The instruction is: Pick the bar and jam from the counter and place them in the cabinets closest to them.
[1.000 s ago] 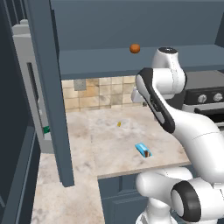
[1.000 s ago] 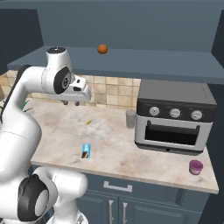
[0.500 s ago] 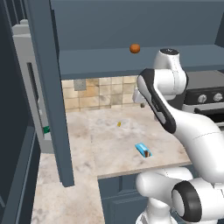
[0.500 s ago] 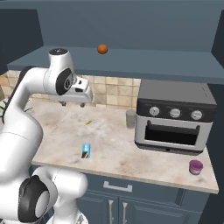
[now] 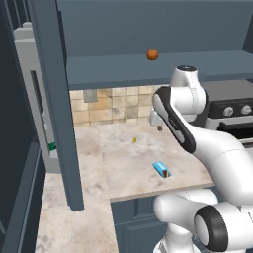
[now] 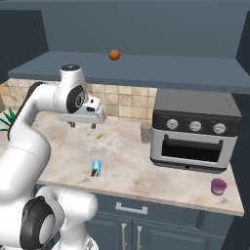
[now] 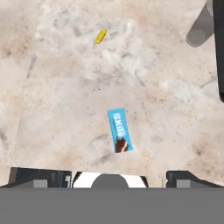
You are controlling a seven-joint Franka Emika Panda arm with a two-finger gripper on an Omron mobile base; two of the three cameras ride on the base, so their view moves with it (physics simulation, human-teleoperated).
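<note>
Beige marbled bench (image 6: pixel 146 180): blue bar (image 6: pixel 96 168) flat near front edge, brown end toward the edge. Small yellow bit (image 6: pixel 98 136) further back. Grey cup (image 6: pixel 145 132) just beside toaster oven (image 6: pixel 194 132). Pink jam jar (image 6: pixel 218 186) near front right corner. Shelf (image 6: pixel 161 71) above: orange-brown ball (image 6: pixel 114 54).
</note>
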